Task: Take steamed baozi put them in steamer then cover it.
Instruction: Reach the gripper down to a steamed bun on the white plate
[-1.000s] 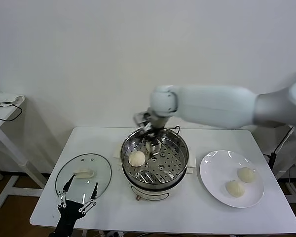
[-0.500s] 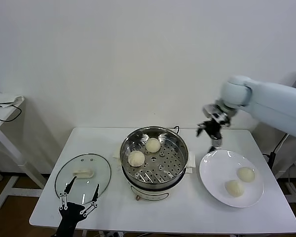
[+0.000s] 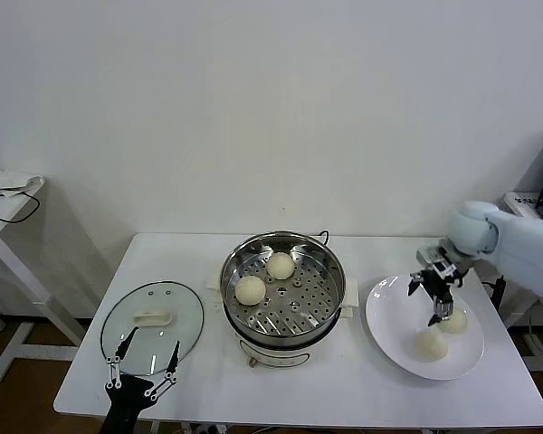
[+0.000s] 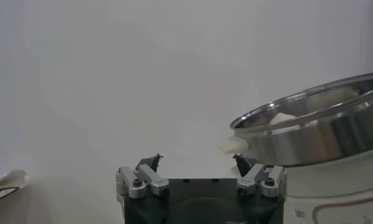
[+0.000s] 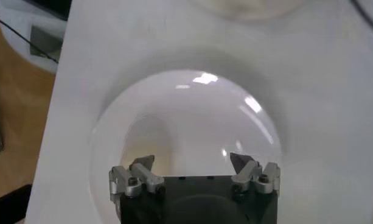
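1. Swinging away from the steamer [image 3: 283,287], the right pincer [image 3: 437,298] now hangs over the white plate [image 3: 394,318], where a second ago it stood inside the pot's rim.
2. Its fingers [image 3: 414,284] are spread wide and hold nothing; the wrist view shows the plate's bare glossy face between the tips.
3. Two steamed baozi [image 3: 432,344] lie on the plate just below the right pincer, one almost under its tip, the other just beside that one toward the robot.
4. Two more buns rest on the perforated tray inside the steamer, well off to the right pincer's left, side by side near the pot's far-left wall.
5. On the steamer's far side from the right pincer, the cover [image 3: 153,317] lies flat on the surface [image 3: 344,384], handle up.
6. At the cover's near edge the left pincer [image 3: 145,367] waits, spread open and empty, unmoved since before; its wrist view shows the steamer's steel rim close by.
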Robot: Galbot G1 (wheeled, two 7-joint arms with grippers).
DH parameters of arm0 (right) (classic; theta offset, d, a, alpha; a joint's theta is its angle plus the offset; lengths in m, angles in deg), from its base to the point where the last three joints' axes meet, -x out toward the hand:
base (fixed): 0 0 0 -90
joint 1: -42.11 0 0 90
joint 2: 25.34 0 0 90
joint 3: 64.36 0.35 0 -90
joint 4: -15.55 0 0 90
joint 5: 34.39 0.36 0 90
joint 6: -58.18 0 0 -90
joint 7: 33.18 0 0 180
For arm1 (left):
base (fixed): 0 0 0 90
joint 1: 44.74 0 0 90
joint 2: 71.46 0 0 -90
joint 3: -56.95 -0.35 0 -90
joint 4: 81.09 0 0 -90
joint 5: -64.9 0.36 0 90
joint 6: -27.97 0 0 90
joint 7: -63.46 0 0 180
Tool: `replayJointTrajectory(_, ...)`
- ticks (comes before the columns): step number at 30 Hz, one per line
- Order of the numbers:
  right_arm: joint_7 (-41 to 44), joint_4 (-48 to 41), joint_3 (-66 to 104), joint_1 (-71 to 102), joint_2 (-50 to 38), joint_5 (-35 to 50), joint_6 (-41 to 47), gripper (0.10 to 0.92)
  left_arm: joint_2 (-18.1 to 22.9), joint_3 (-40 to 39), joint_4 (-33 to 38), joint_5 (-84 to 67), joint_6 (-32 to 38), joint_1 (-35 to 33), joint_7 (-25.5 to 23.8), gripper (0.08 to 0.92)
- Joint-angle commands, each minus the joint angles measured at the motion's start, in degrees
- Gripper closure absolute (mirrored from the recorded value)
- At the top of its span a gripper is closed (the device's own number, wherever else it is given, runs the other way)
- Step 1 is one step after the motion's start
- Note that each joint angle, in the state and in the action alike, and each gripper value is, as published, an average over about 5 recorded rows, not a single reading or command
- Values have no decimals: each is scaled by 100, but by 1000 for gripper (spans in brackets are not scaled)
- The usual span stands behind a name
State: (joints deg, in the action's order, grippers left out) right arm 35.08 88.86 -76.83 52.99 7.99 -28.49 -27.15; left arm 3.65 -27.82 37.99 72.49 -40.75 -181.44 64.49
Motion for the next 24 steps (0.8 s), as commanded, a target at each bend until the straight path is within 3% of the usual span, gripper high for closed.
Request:
replayJointTrajectory(1,-81,-38,475,865,-252,-262,-35,203,-2,8,-1,12,-6,-28,-1,177)
replayJointTrajectory(24,-532,80,893,1495,-344,-547,38,219,13,24,-38,17,11,-15,-1,177)
